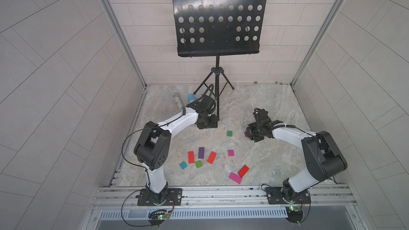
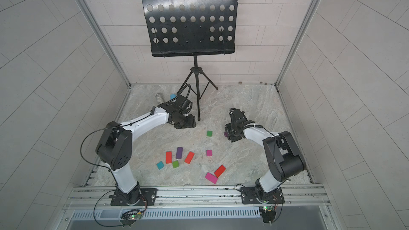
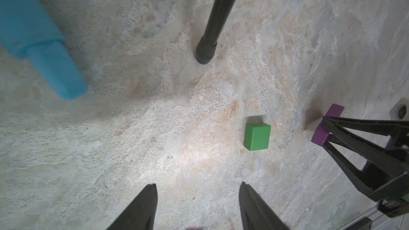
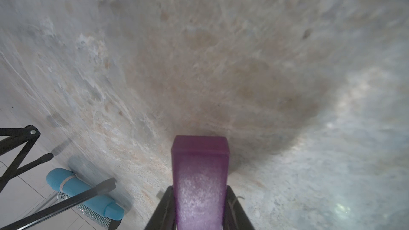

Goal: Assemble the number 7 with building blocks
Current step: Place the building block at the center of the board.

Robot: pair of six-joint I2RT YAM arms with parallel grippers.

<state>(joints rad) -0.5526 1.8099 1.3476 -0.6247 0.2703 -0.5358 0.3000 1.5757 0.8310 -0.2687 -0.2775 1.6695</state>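
**Right pincer grips a purple block; left pincer open and empty**

In both top views, the right pincer (image 1: 249,135) is closed on the held purple block (image 1: 246,133) over the right middle of the marble bench (image 1: 265,98). It is just right of a lone green block (image 1: 230,133). The left pincer (image 1: 207,125) points down beside a leg of the black music stand (image 1: 218,22), and its jaws cannot be made out from here.

The other blocks lie flat nearer the arm bases. In one cluster are:
- a straight red rectangle (image 1: 191,157)
- a loose purple rectangle (image 1: 201,152)
- a slanted red rectangle (image 1: 211,157)
- a teal square (image 1: 183,165)
- a green square (image 1: 198,164)

A magenta square (image 1: 230,153) sits apart to their right. Nearer the front edge, a front red rectangle (image 1: 243,171) meets a magenta rectangle (image 1: 235,178) at a corner. A blue microphone (image 1: 190,97) and a glittery tube (image 1: 178,102) lie at the back left, behind the left arm.

In the left wrist view, the left pincer's two dark fingers (image 3: 150,198) stand apart over bare bench with nothing between them. The lone green block lies ahead of them, and beyond it the held purple block sits between the right pincer's black fingers.

In the right wrist view, the fingers press the long sides of the held purple block, which juts out past their tips. Its far end sits over a dark shadow, and whether it touches the bench cannot be told.
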